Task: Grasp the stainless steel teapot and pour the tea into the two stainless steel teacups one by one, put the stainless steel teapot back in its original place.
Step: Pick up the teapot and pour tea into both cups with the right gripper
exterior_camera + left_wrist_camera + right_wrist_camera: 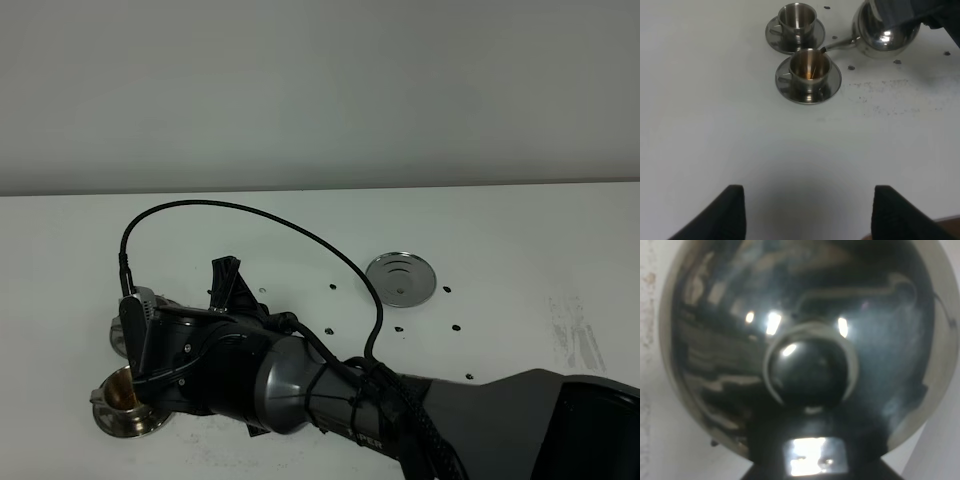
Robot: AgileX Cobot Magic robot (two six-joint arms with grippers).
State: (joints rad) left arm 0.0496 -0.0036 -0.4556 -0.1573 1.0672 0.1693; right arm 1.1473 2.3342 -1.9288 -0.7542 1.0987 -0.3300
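Teapot (886,35) spout seemingly touching teacup (810,69) rim

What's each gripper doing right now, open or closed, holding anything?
Left gripper: open, holding nothing.
Right gripper: closed on the stainless steel teapot.

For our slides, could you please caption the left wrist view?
Teapot spout at one teacup holding tea; the second teacup stands beside it.

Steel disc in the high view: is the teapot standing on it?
No: the steel disc lies bare, nothing standing on it.
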